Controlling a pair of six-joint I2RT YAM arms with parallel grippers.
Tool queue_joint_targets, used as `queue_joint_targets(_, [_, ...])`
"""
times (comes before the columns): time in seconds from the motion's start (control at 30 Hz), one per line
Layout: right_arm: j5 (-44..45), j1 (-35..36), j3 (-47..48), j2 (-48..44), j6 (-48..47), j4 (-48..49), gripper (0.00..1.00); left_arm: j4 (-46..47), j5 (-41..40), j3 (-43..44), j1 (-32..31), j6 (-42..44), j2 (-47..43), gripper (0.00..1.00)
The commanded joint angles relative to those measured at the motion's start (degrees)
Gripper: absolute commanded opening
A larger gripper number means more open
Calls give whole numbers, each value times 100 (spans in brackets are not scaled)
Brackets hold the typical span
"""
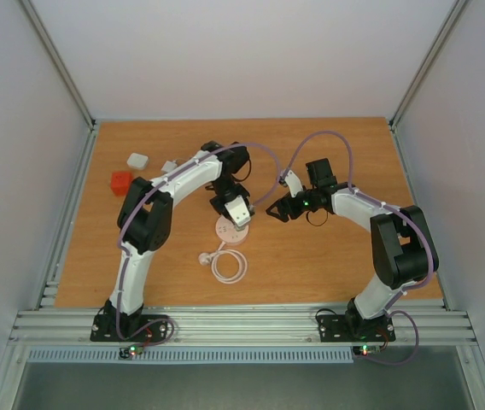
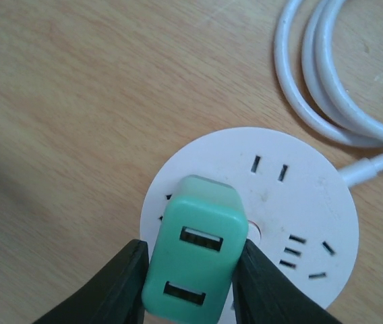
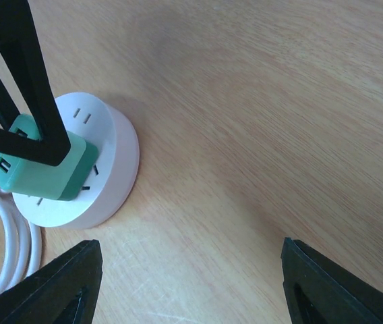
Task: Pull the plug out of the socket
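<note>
Left arm (image 1: 174,184) rises from the near-left base, elbow bent high, forearm reaching right and far, wrist folded back so the left gripper (image 1: 238,213) points down onto the socket (image 2: 279,202). Its black fingers (image 2: 114,290) press both side faces of the green USB plug (image 2: 195,263); pincer narrow, clamped on the plug. The plug sits upright in the socket top, off-centre, two USB ports facing up.

The socket, a round flat pale disc, lies flat on the wooden table (image 1: 336,256), around the middle and slightly left. White cable (image 1: 228,265) leaves the socket and loops in a coil just on its near side.

Right arm (image 1: 362,205) comes up from the near-right base, elbow out at the right, forearm running left. Right gripper (image 3: 191,246) sits right of the socket and apart from it, aimed toward it, low over the wood. Jaws wide, nothing between them.

Far left on the table: red cube (image 1: 121,182), with a white block (image 1: 137,160) just beyond it, both well apart from the socket.
</note>
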Motion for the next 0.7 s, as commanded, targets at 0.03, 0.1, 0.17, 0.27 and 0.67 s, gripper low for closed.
queue_joint_targets(0.03, [20, -36, 59, -47, 14, -23, 74, 533, 389, -234, 149, -809, -76, 31])
queue_joint_targets(0.1, [15, -37, 74, -43, 3, -38, 74, 604, 471, -248, 229, -1103, -103, 29])
queue_joint_targets(0.17, [15, -39, 91, -28, -11, -65, 74, 648, 531, -253, 318, -1382, -104, 27])
queue_joint_targets(0.27, [15, -39, 132, -3, -13, -103, 74, 970, 699, -357, 467, -2120, -162, 24])
queue_joint_targets(0.67, [-96, -39, 120, -33, 189, -113, 69, 3376, 455, -2278, 763, -6212, -1236, 20])
